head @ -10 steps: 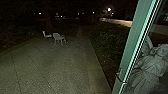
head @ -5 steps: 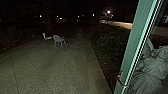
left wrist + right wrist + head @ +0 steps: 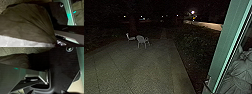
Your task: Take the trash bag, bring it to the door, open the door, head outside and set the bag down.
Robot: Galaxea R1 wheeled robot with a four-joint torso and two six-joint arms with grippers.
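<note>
Nighttime head view, looking out over a grey paved yard (image 3: 139, 67) w/ thin joint lines. Two white chairs (image 3: 141, 41) w/ slim legs stand near its far end, close to each other. Alongside the paving, on the R side, is a dark strip of low bushes (image 3: 191, 45); beyond, a pale lit strip of ground (image 3: 206, 25) and small lights (image 3: 192, 12) in the black bkgd.

On the R side of the view, a green metal-framed glass door (image 3: 226, 42) runs tall and slanted, w/ a small metal handle (image 3: 206, 82) low on its edge. Thru the glass: part of the trash bag, looking pale grey here (image 3: 239, 75), w/ draped folds.

The task's thing, a large dark olive-brown trash bag (image 3: 27, 21), shows big in the L wrist view, its folds drawing tog. to a narrow point at the L gripper (image 3: 56, 42). How far open those jaws are, or if they grip the bag, can't be told for sure. A whitish, see-thru-looking sheet (image 3: 18, 41) runs along the bag; can't tell if it's part of it.

In the R wrist view, some of the bag shows near the paving. State of the R gripper (image 3: 47, 92): can't tell how wide its jaws are or if they hold anything.
</note>
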